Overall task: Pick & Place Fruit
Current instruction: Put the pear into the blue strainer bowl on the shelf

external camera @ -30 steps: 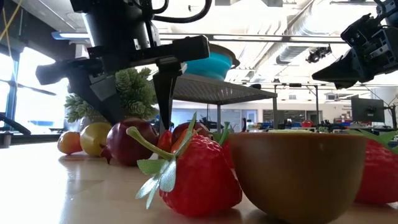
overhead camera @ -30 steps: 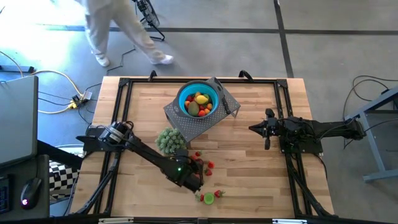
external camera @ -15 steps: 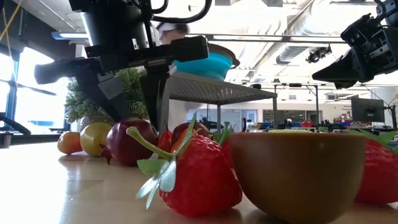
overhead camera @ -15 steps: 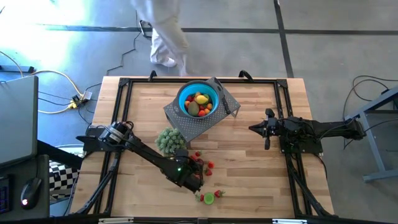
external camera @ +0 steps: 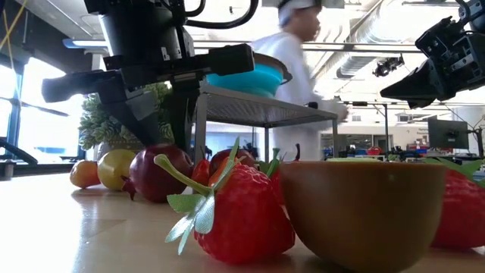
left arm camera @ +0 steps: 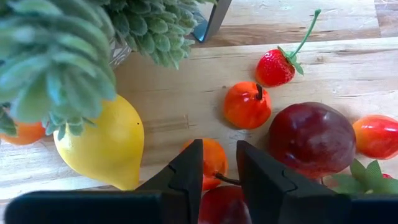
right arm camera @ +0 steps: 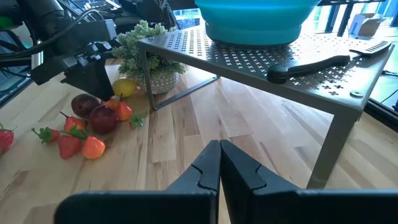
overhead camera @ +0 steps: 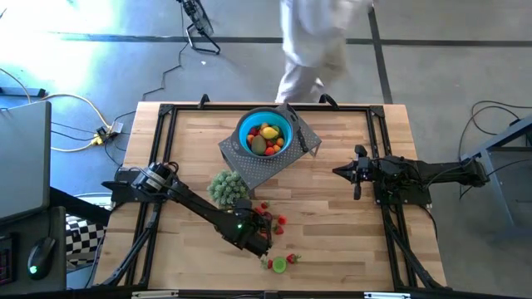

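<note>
Left gripper has narrowed around a small orange fruit.

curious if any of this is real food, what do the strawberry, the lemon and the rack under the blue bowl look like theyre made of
Strawberry: likely moulded plastic, waxy sheen, with stiff fabric-like leaves.
Lemon: probably hollow plastic or foam; even yellow, smooth matte skin, no pores.
Rack: sheet metal, dull grey, with punched holes and thin bent legs.
None looks like real food.

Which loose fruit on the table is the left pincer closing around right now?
The small orange fruit with a dark stem, lying between the left pincer fingers, beside the yellow lemon and the dark red plum.
</note>
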You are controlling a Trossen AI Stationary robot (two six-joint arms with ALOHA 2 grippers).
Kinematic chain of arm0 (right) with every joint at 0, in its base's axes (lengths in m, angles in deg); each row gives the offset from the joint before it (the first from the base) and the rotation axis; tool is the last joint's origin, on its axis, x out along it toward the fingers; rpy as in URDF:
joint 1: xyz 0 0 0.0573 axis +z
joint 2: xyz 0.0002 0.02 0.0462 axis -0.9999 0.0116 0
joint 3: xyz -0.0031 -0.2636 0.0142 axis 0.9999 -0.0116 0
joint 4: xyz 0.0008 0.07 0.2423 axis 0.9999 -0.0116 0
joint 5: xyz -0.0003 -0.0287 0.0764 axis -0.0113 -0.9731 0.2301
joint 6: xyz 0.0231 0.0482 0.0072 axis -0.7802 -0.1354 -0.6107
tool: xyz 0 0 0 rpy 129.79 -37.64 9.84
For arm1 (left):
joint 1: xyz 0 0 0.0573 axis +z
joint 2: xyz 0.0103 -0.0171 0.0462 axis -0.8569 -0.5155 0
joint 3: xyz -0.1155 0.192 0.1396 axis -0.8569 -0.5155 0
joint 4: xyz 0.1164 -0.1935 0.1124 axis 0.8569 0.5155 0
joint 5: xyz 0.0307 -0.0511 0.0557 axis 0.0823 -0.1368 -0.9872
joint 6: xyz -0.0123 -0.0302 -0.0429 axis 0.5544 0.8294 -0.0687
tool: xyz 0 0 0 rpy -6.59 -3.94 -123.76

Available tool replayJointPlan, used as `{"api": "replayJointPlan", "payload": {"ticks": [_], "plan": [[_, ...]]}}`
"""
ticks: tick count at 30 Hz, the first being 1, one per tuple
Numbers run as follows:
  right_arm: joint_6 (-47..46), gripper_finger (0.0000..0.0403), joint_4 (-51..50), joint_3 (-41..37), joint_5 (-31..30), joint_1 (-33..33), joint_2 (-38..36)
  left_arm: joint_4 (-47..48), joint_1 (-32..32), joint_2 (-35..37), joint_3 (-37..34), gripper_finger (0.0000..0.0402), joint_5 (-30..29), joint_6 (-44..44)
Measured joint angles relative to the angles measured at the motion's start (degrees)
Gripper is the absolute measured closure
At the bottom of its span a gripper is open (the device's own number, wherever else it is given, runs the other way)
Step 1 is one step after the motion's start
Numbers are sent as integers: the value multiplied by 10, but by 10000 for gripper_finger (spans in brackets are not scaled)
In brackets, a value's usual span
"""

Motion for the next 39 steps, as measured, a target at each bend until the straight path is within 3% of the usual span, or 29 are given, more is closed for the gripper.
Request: {"api": "replayJointPlan", "payload": {"ticks": [14, 21, 30, 39], "plan": [[0, 400, 0, 0, 0, 0, 0, -4, -1, 0, 0, 399, 0, 0], [0, 400, 0, 0, 0, 0, 0, -4, -1, 0, 0, 400, -2, -5], [0, 400, 0, 0, 0, 0, 0, 2, -1, 3, 4, 401, -48, -39], [0, 400, 0, 0, 0, 0, 0, 32, -1, 10, 53, 401, -67, -105]]}}
